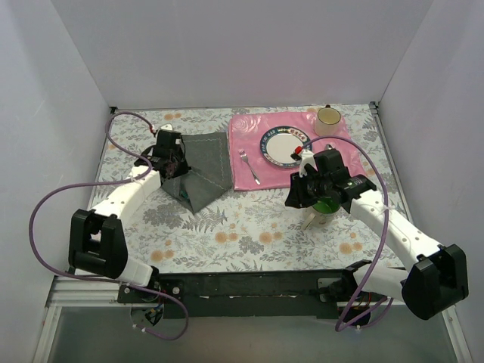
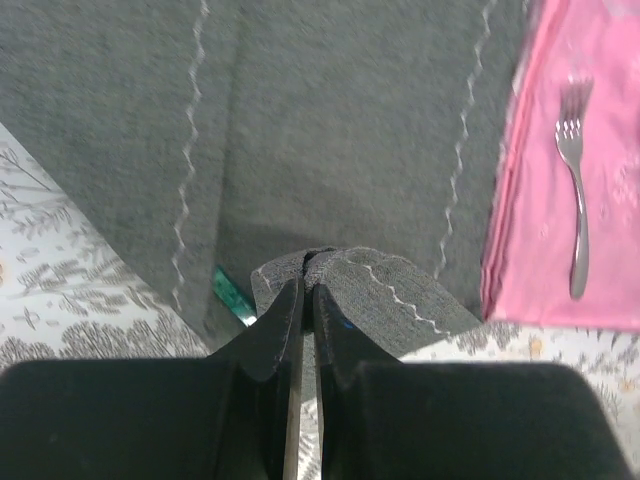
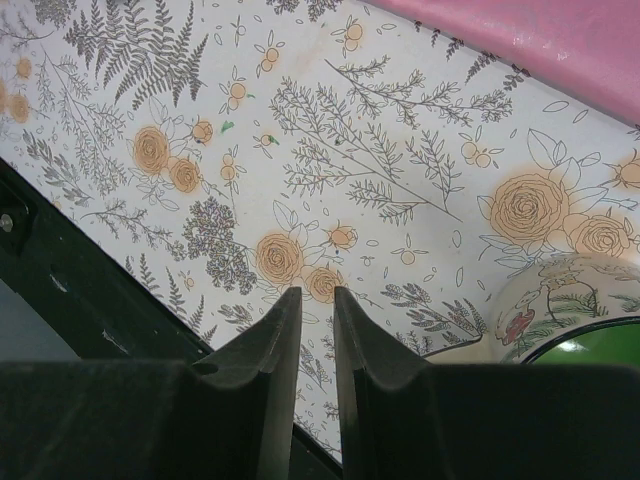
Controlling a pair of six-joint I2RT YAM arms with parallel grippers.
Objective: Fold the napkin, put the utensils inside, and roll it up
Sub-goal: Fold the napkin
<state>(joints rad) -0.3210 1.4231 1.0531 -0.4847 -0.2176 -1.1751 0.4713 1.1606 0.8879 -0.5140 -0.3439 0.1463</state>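
Hovering nearest us, the right claw (image 3: 317, 300) stands slightly parted and empty over the bench (image 3: 400, 150). Further in, the left claw (image 2: 308, 285) is pinching a raised fold of the napkin (image 2: 330, 130), which lies on the bench just beside the pink placemat (image 2: 600, 60). We fear that shallow bite slipping under tension, or dragged cloth nudging the fork (image 2: 575, 200) lying beyond.

My left arm (image 1: 125, 193) and right arm (image 1: 397, 227): white links, black joint housings, looping purple cables (image 1: 32, 218); left claw (image 2: 306, 288) and right claw (image 3: 316, 295) have black tapered fingers (image 3: 275, 350).
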